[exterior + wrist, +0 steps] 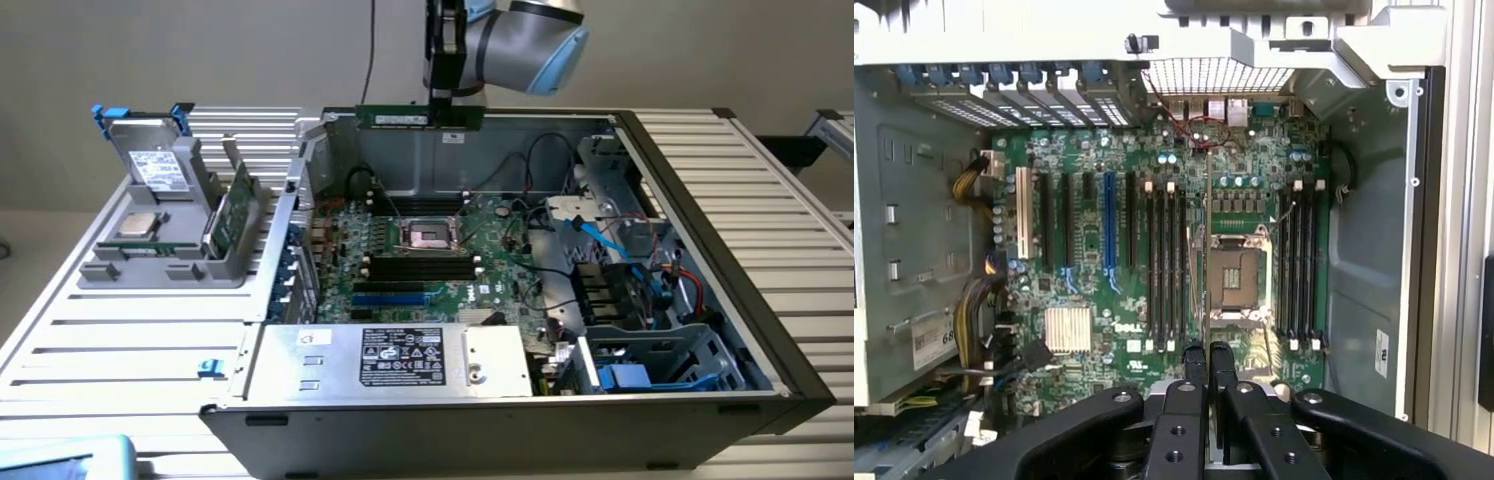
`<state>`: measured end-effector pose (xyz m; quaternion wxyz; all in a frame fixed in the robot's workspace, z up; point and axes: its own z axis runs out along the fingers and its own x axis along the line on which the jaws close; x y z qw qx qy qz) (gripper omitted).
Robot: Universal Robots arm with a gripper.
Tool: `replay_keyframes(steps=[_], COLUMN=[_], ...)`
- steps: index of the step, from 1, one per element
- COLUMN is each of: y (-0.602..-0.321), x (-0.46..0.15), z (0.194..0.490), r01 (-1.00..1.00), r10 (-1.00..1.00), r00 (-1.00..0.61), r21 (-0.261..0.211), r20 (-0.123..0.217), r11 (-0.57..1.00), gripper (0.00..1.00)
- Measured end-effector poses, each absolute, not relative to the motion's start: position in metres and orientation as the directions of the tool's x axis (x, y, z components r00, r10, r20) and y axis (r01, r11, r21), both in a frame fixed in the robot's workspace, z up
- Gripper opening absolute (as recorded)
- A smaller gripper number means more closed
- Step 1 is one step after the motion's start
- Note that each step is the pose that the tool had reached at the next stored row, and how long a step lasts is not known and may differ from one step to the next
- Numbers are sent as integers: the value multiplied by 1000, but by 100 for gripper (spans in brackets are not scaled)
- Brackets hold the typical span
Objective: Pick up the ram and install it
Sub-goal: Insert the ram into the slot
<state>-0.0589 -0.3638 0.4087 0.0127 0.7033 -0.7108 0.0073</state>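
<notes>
Between the closed fingers of the gripper the ram is clamped, held level above the rear wall of the open case, at 12 o'clock from the motherboard. Black memory slots are seen at 6 o'clock of the CPU socket. Cables are bundled at 3 o'clock, the power supply is set at 6 o'clock, a grey holder at 9 o'clock outside the case
</notes>
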Motion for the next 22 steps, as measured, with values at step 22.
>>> replay_keyframes(steps=[22], y=[-372], x=[-56], z=[378], r01=[-1000], r10=[-999], r00=[-11], r21=[7], r20=[52], r11=[11], gripper=[13])
